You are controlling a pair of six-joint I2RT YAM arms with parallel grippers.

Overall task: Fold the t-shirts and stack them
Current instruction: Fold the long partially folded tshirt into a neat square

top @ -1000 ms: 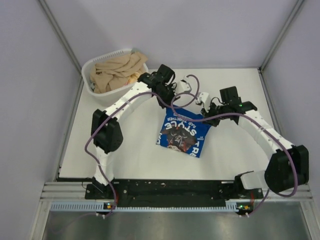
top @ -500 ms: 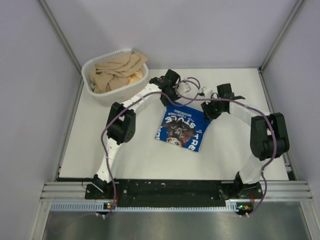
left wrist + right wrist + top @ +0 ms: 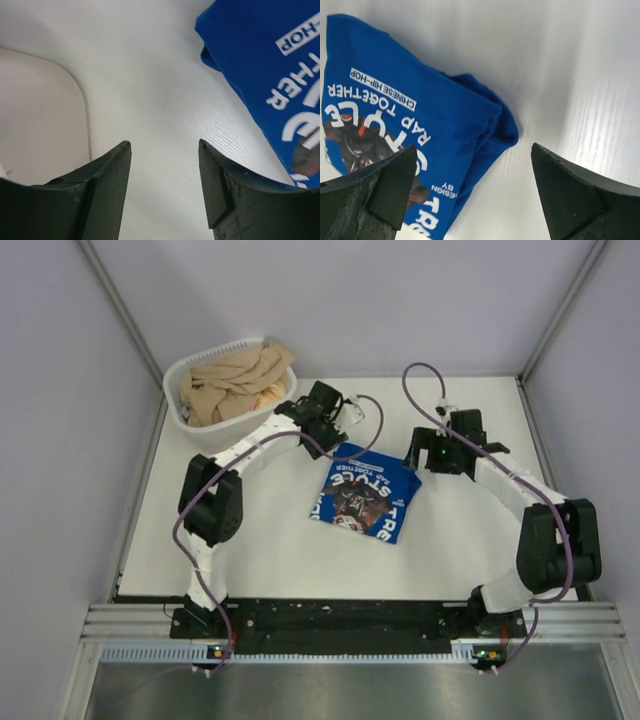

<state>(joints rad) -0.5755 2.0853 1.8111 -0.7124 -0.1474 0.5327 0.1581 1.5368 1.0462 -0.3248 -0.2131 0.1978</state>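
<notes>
A folded royal-blue t-shirt (image 3: 365, 495) lies flat in the middle of the table, print side up with white lettering and a dark cartoon face. My left gripper (image 3: 341, 426) hovers open over bare table just beyond the shirt's far left corner; in its wrist view the gripper (image 3: 164, 145) holds nothing and the t-shirt (image 3: 265, 65) lies to the right. My right gripper (image 3: 419, 452) stands wide open above the shirt's far right corner. In the right wrist view the gripper (image 3: 474, 147) is empty, with the t-shirt (image 3: 410, 115) below it.
A white laundry basket (image 3: 180, 405) with tan clothes (image 3: 235, 380) stands at the far left corner; the basket's wall (image 3: 40, 115) shows close beside my left gripper. Grey walls enclose the table on three sides. Purple cables loop over both arms.
Both grippers have opened and let go of the shirt's far edge. The left one drew back toward the basket, the right one moved slightly right and away. The shirt stays folded.
</notes>
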